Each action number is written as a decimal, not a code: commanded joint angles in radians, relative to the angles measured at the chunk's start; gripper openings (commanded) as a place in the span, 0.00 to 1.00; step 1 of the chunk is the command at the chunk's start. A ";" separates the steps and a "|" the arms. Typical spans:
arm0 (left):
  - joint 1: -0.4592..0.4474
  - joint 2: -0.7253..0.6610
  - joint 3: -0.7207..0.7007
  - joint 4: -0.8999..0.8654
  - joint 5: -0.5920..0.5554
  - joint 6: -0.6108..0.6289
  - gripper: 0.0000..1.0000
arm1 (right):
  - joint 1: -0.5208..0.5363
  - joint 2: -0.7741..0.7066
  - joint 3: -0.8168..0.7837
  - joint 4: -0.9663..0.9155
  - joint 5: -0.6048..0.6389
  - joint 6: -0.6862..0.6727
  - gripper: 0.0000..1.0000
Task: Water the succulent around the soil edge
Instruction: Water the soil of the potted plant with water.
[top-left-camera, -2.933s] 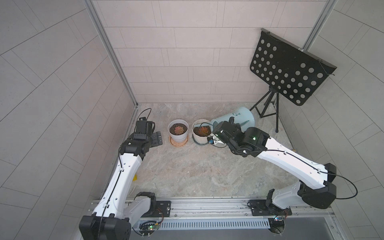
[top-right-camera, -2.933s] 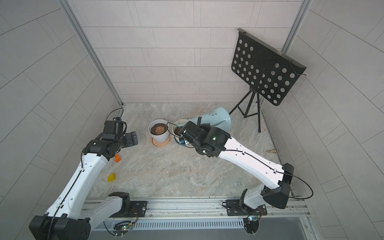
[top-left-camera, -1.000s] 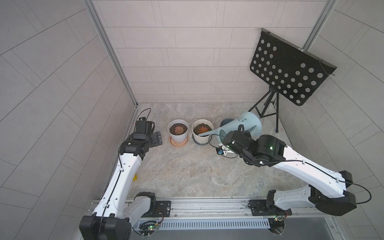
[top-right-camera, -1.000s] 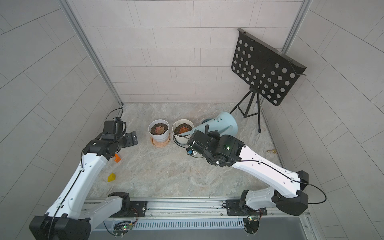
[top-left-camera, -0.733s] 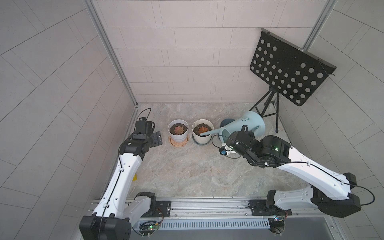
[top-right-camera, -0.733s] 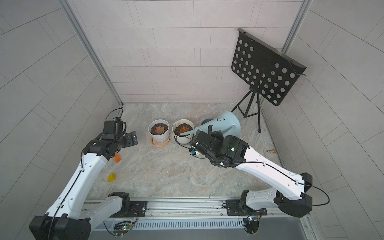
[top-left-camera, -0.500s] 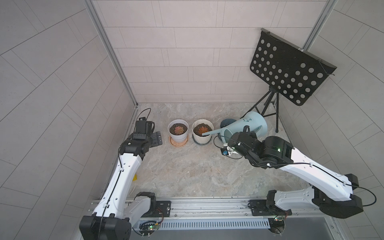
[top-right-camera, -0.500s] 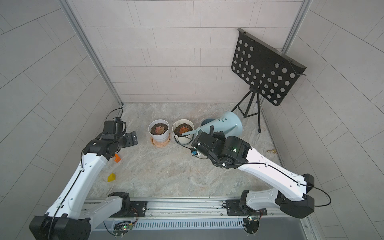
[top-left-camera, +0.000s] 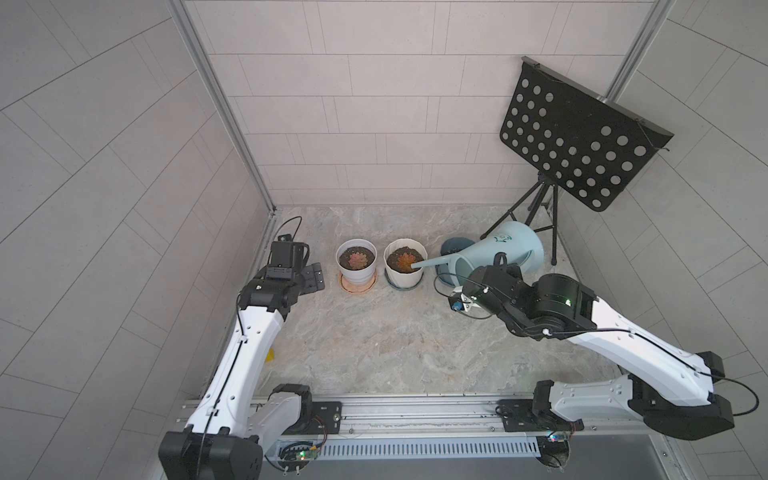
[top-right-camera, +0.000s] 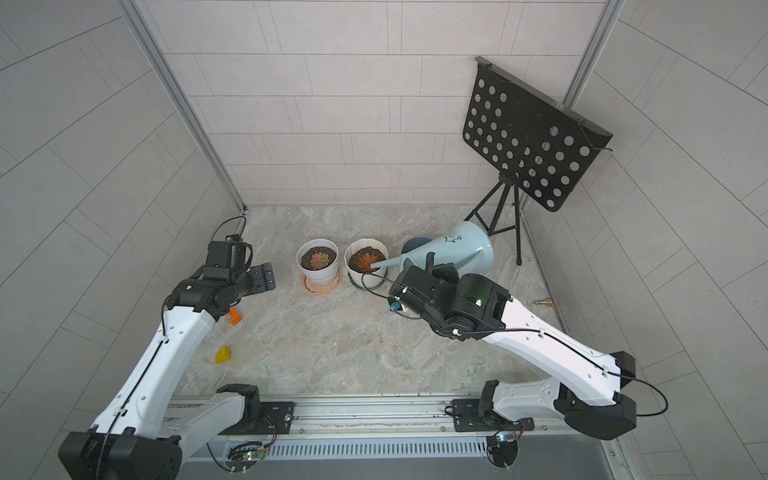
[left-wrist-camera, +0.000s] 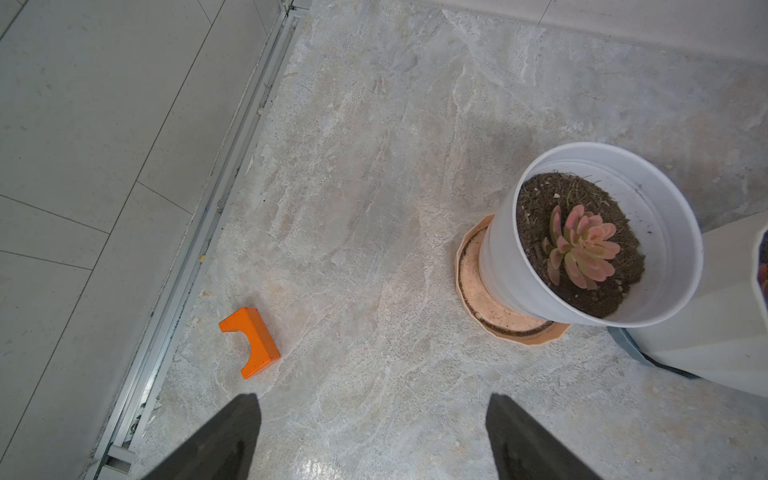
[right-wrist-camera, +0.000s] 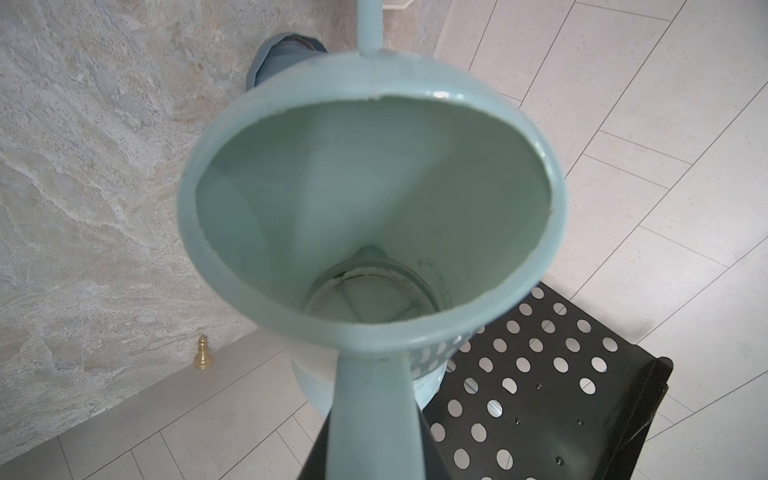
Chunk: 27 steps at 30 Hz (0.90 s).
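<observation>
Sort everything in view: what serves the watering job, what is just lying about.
In use: watering can, right gripper on its handle, orange succulent, its ribbed pot.
Lying about: pink succulent's pot, music stand, orange block, yellow block, brass piece, idle left gripper.

Markings check: nothing legible.
A dark scrawl on the side of the pale blue watering can (top-left-camera: 513, 249), in both top views, is too small to read.

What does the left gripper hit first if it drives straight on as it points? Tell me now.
Probably the bare floor. In its wrist view the open left gripper aims between the orange block and the saucer under the white pot, touching neither. How steeply it tilts is unclear.
</observation>
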 joint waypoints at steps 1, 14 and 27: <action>0.006 -0.016 0.013 -0.008 -0.001 -0.001 0.93 | -0.007 -0.032 -0.009 -0.022 0.073 0.010 0.00; 0.008 -0.012 0.014 -0.006 0.002 -0.001 0.93 | -0.047 -0.040 -0.013 0.006 0.087 -0.008 0.00; 0.007 -0.013 0.013 -0.006 0.004 -0.001 0.93 | -0.087 -0.035 -0.025 0.068 0.085 -0.041 0.00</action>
